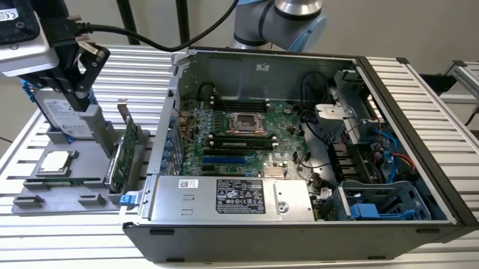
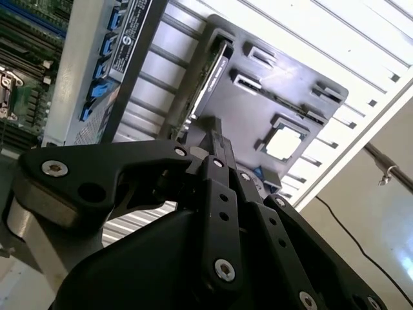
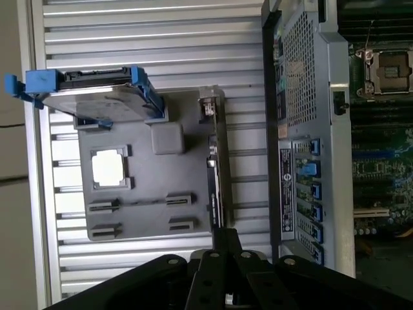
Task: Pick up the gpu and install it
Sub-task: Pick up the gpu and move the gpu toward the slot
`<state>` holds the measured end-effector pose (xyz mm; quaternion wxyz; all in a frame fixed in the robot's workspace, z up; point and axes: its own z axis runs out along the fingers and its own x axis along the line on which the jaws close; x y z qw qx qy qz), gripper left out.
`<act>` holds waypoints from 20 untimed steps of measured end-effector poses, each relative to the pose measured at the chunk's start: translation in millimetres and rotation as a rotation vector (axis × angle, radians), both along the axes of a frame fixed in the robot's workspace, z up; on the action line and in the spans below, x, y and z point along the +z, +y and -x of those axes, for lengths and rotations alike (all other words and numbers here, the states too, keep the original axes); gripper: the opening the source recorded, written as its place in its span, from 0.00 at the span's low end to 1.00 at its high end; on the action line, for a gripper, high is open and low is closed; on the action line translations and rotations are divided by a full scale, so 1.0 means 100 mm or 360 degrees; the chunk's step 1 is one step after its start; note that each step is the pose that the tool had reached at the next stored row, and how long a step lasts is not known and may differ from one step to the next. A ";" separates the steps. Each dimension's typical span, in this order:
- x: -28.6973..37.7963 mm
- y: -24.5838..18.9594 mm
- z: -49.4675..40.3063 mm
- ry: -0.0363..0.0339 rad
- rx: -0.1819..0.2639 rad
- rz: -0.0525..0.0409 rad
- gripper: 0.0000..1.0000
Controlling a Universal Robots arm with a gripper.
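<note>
First wrist view gives you the relation that matters. The gpu stands on edge in the grey tray. You see it as a thin dark strip whose long axis runs straight on from the gripper, with the near end just past the fingertips and the silver bracket end farthest off. So the card lies below and ahead of the pincer, lengthways along the line the fingers point. Its broad faces turn out to either side of that line. The fingers look pressed together with nothing between them, so you are carrying nothing and the card is untouched. The second wrist view agrees: the gripper is closed up and the gpu lies beyond its tips. On the card's far side from the tray's open slots is the computer case. In the exterior view the gripper hangs high over the tray and points roughly downward with a slight tilt. It is well apart from the gpu, which sits lower and on the pincer's case side. The hard drive in its blue frame stands beyond the fingertips, on the side away from the case. The arm rises behind the case, and its wrist is carried across to the tray.
</note>
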<state>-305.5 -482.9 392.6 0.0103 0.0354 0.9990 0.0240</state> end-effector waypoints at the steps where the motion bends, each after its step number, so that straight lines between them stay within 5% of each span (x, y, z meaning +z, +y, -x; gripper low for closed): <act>1: 0.000 -0.011 0.000 0.0000 0.0000 0.0000 0.00; 17: 0.000 -0.033 0.000 0.0000 0.0000 0.0000 0.00; 18: 0.000 -0.033 0.000 0.0000 0.0000 0.0000 1.00; 20: 0.000 -0.034 0.000 0.0000 0.0000 0.0000 1.00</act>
